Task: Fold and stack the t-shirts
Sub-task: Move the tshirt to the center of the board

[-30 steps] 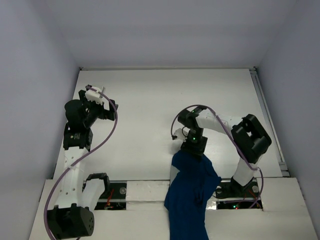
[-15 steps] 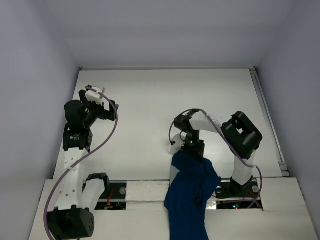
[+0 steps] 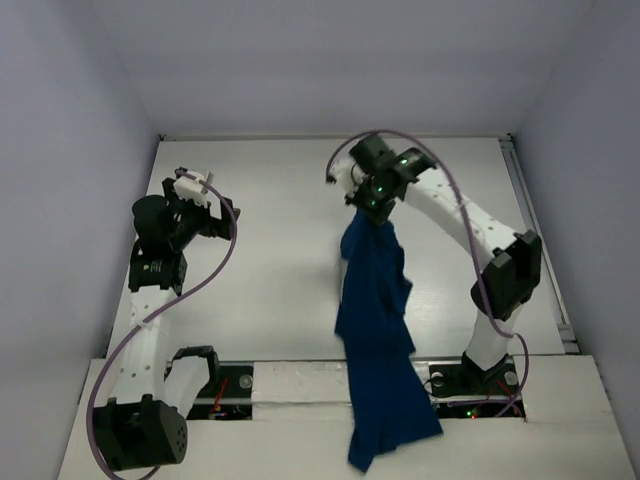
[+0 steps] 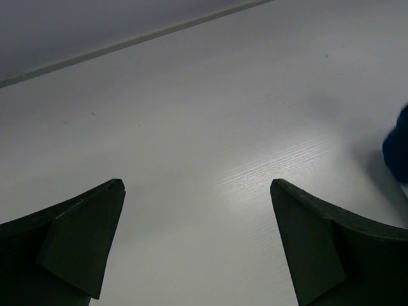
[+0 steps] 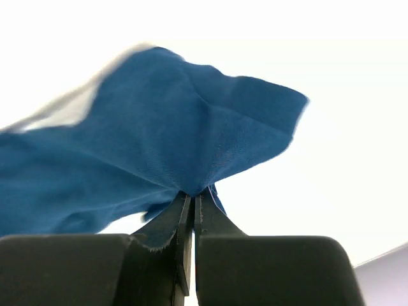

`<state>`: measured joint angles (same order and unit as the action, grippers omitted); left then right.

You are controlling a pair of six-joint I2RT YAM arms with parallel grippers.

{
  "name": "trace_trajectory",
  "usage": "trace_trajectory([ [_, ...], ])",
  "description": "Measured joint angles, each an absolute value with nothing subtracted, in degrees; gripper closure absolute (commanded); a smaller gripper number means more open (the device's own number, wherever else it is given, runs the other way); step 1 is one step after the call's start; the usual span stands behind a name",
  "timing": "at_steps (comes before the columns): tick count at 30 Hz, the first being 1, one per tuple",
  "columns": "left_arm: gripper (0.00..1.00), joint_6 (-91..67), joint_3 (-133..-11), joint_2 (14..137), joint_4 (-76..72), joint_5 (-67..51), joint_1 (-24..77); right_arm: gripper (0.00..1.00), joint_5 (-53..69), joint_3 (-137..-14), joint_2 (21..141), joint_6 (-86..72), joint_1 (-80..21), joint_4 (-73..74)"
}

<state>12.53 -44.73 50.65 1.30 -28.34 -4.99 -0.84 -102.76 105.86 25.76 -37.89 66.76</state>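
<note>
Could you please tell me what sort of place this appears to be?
Probably a robotics lab work cell, not a home: a white table boxed in by plain pale walls, two arms bolted at its near edge, and one blue t-shirt.

My t-shirt [image 3: 375,310] is dark navy blue, and the side that shows is plain. It is drawn out into one long, rumpled strip. Its far end is bunched to a point where my right gripper [image 5: 193,194] pinches a fold tight. From there it runs back over the table [image 3: 270,200] and past the near edge, widening at its loose lower end. Up close, the cloth fans out in soft creases above the pinch.
</note>
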Motion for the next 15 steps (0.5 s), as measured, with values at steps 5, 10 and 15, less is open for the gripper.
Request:
trace_trajectory([
  [5, 0.01, 12.03, -44.73, 51.72, 1.32, -29.32, -4.99, 1.0, -2.61, -115.79, 103.5, 25.08, -29.95, 63.46],
  [10, 0.01, 11.35, -45.56, 52.88, 1.34, -31.73, -4.99, 1.0, -4.71, -119.17, 104.49, 24.25, -27.59, 62.13],
  [15, 0.01, 10.15, -46.61, 54.68, 1.1, -35.53, -3.88, 0.82, -6.72, -114.02, 110.96, 23.4, -26.2, 60.1],
])
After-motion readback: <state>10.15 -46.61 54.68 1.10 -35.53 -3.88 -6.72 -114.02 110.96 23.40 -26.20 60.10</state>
